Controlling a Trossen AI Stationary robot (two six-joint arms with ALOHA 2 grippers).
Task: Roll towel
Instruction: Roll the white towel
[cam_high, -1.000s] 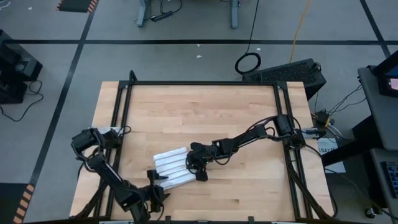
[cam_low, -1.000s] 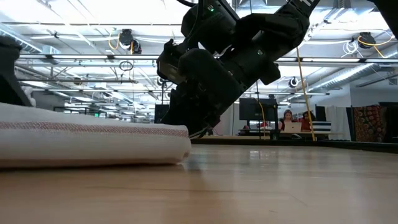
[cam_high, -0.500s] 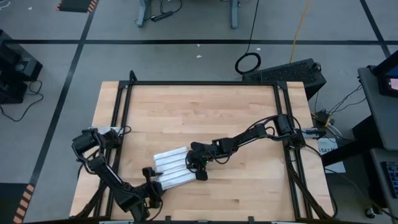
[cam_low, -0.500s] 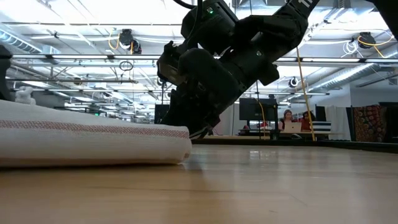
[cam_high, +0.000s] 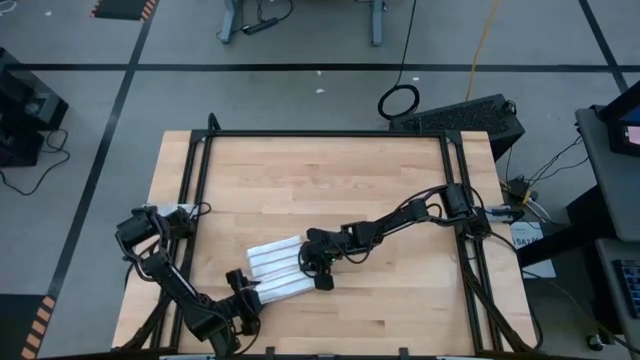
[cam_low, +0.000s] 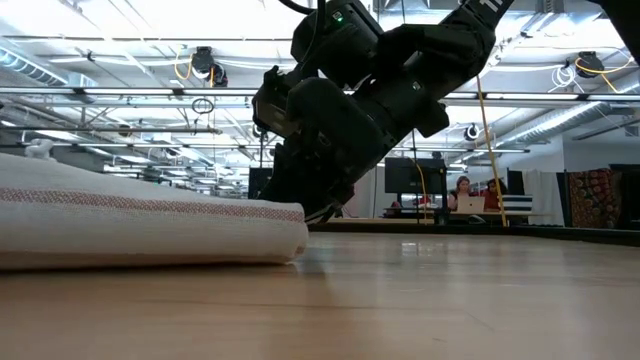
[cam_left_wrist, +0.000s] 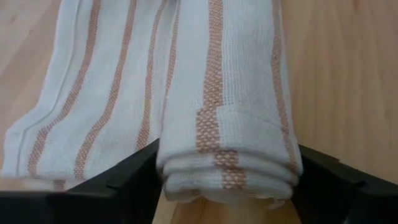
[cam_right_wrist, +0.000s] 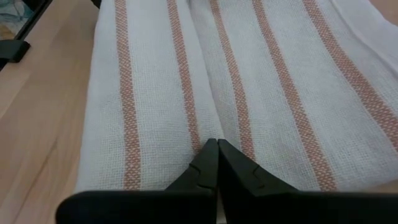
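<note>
The towel (cam_high: 278, 270), white with narrow reddish stripes, lies folded into a compact, nearly square shape on the table's near middle. Its near side is rolled up into a thick roll (cam_left_wrist: 227, 143), which rests on the flat rest of the towel. My left gripper (cam_high: 243, 292) is open at the towel's left end, with one finger on either side of the roll's end (cam_left_wrist: 227, 155). My right gripper (cam_high: 318, 270) is shut at the towel's right end, with its tips on the cloth (cam_right_wrist: 216, 146). The low view shows the towel's right end (cam_low: 290, 225) in front of that gripper (cam_low: 318, 208). My left gripper slants down with a finger (cam_left_wrist: 134, 171) on each side of the roll's open end (cam_left_wrist: 227, 177). I cannot tell whether the fingers touch the cloth. My right gripper comes slanting down from the table's right, and its shut fingertips (cam_right_wrist: 208, 155) meet the towel's top face at a lengthwise crease (cam_right_wrist: 205, 118). I cannot tell whether any cloth is pinched. The towel lies flat on the table.
A black frame (cam_high: 320, 135) runs around the wooden table top (cam_high: 330, 180). Bare wood lies on the far side and to the right of the towel. People sit at a desk (cam_low: 470, 200) in the room beyond the table.
My left gripper has drawn back a little toward the table's left side, and it has gone out of the low view. The towel and my right gripper have kept still.
</note>
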